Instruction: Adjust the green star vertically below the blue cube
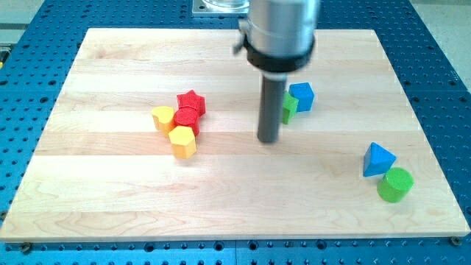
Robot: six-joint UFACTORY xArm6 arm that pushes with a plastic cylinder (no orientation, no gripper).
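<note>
Rod and tip [268,140] are seen near the board's middle; no fingers are fitted, so nothing is grasped. The green star [289,107] is mostly hidden behind the rod, just to the view's right of the tip, and is pressed against the blue cube [301,96] at its lower left. Red star [191,102], red block [186,119], yellow heart [163,117] and yellow block [182,140] are clustered at the view's left. A blue triangle [377,160] and green cylinder [395,184] are touching at the lower right of the wooden board [110,184].

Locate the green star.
The green star sits right of centre, mostly hidden behind my tip, touching the blue cube at the cube's lower left.
</note>
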